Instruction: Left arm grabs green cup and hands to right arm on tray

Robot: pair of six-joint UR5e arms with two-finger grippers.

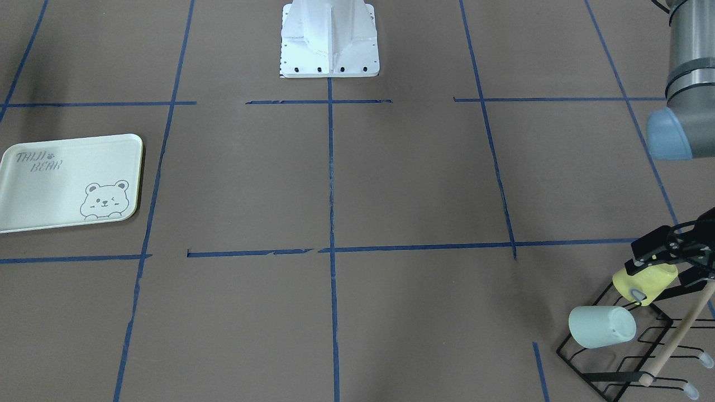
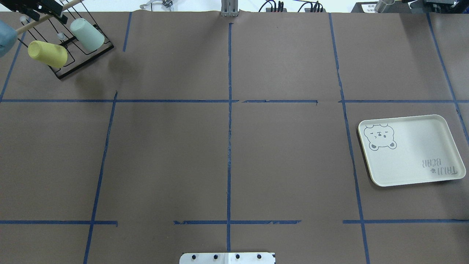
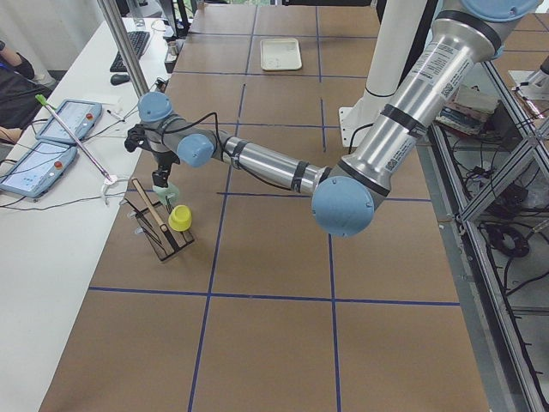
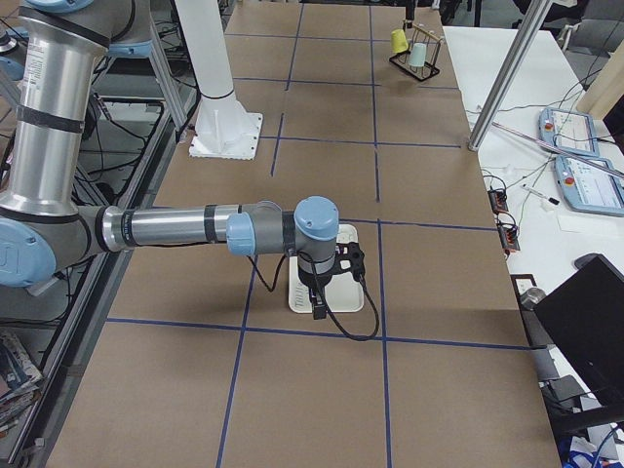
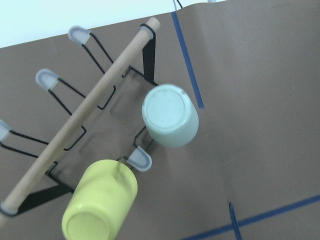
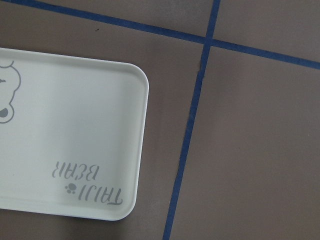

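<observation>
The green cup sits upside down over a prong of a black wire rack in the far-left corner of the table, its closed base pointing upward. A yellow cup rests the same way on a neighbouring prong, just beside it on the side nearer the robot. A wooden dowel runs slantwise across the top of the rack.

The left arm stretches out to that corner, and the left gripper hangs above the rack, closest to the yellow cup and touching neither cup. Its fingers are apart.

On the right side of the table, well apart from the rack, the tray lies flat, with its winking bear and "TAIJI BEAR" lettering plain to see. The right arm reaches low over the table, and the right gripper points down above the tray. It shows only in the side view, and its fingers are apart too.
</observation>
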